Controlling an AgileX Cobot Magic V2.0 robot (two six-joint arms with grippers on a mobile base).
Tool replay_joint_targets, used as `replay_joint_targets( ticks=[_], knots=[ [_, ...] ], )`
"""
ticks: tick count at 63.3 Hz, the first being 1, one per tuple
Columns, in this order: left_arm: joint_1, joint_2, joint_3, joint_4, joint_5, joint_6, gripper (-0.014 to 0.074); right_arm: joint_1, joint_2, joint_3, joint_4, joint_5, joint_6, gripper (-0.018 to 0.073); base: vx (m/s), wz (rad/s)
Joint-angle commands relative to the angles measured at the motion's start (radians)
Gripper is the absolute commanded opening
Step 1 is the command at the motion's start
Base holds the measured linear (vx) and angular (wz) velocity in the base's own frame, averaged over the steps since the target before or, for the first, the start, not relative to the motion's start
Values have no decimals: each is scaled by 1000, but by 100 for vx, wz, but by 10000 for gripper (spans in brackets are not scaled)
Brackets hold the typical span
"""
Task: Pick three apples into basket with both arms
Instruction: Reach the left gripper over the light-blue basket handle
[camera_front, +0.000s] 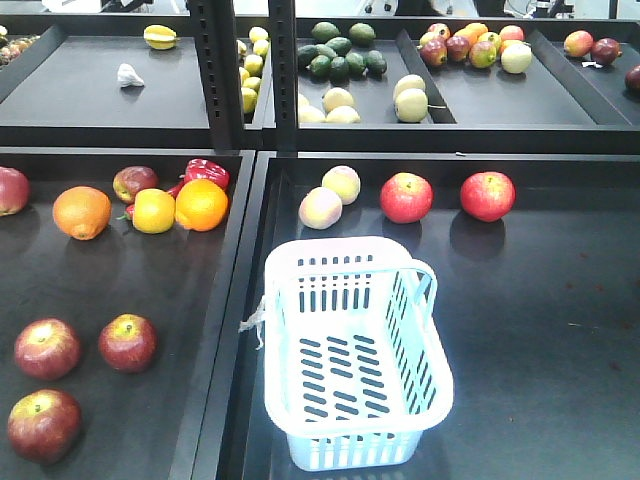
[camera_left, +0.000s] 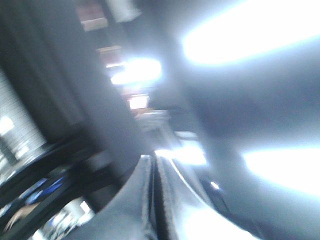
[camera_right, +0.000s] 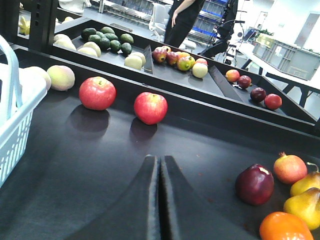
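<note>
Front view puts the apples (camera_front: 127, 342) in the left tray (camera_front: 150, 290), untouched. The basket (camera_front: 350, 243) sits empty in the right tray (camera_front: 560, 330), across a raised divider (camera_front: 235, 300). My left gripper (camera_left: 153, 165) has its fingers pressed together on nothing. Its camera gives only blur and glare, so I cannot aim at the fruit from it. A blind descent with closed fingers would likely knock a round apple rolling. My right gripper (camera_right: 159, 162) is likewise closed and empty, with two brighter red apples (camera_right: 97, 93) ahead; taking those would be the wrong pick, I judge. A carried apple could clip the divider or the handle (camera_front: 430, 285), and the light basket may slide.
</note>
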Motion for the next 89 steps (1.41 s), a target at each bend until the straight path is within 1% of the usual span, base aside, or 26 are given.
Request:
replay_joint_targets(
  ticks=[1, 4, 5, 8, 9, 15, 18, 23, 26, 32, 37, 45, 49, 53, 57, 61, 64, 77, 86, 89],
  knots=[
    [-5, 50, -128, 236, -72, -62, -6, -5, 0, 1, -5, -73, -7, -3, 0, 0],
    [-5, 76, -171, 331, -71, -93, -6, -5, 0, 1, -5, -73, -7, -3, 0, 0],
    [-5, 91, -192, 380, -71, -103, -6, -5, 0, 1, -5, -73, -7, -3, 0, 0],
    [-5, 127, -233, 474, -71, -140, -6, -5, 0, 1, -5, -73, -7, -3, 0, 0],
    [-5, 138, -247, 521, -70, -151, -6, -5, 0, 1, -5, -73, -7, -3, 0, 0],
    [-5, 214, -331, 699, -70, -230, -3, -5, 0, 1, -5, -73, -7, -3, 0, 0],
    [-5, 256, -377, 806, -74, -278, 2, -5, 0, 1, -5, -73, -7, -3, 0, 0],
    [-5, 322, -430, 934, -82, -348, 29, -5, 0, 1, -5, -73, -7, -3, 0, 0],
    [-5, 362, -464, 1038, -92, -385, 58, -5, 0, 1, -5, -73, -7, -3, 0, 0],
    [-5, 434, -527, 1183, -112, -451, 143, -5, 0, 1, -5, -73, -7, -3, 0, 0],
    [-5, 496, -571, 1288, -122, -521, 262, -5, 0, 1, -5, -73, -7, -3, 0, 0],
    [-5, 587, -644, 1420, -157, -637, 458, -5, 0, 1, -5, -75, -7, -3, 0, 0],
    [-5, 645, -685, 1499, -195, -688, 524, -5, 0, 1, -5, -75, -7, -3, 0, 0],
    [-5, 707, -743, 1593, -257, -743, 556, -5, 0, 1, -5, -75, -7, -3, 0, 0],
    [-5, 772, -802, 1680, -326, -791, 560, -5, 0, 1, -5, -75, -7, -3, 0, 0],
    [-5, 849, -866, 1750, -395, -824, 558, -5, 0, 1, -5, -75, -7, -3, 0, 0],
    [-5, 894, -917, 1793, -429, -833, 558, -5, 0, 1, -5, -75, -7, -3, 0, 0],
    [-5, 1114, -1116, 1793, -573, -810, 557, -5, 0, 1, -5, -75, -7, -3, 0, 0],
    [-5, 1247, -1220, 1793, -642, -801, 555, -5, 0, 1, -5, -75, -7, -3, 0, 0],
    [-5, 1284, -1244, 1793, -660, -787, 556, -5, 0, 1, -5, -75, -7, -3, 0, 0]
  ],
)
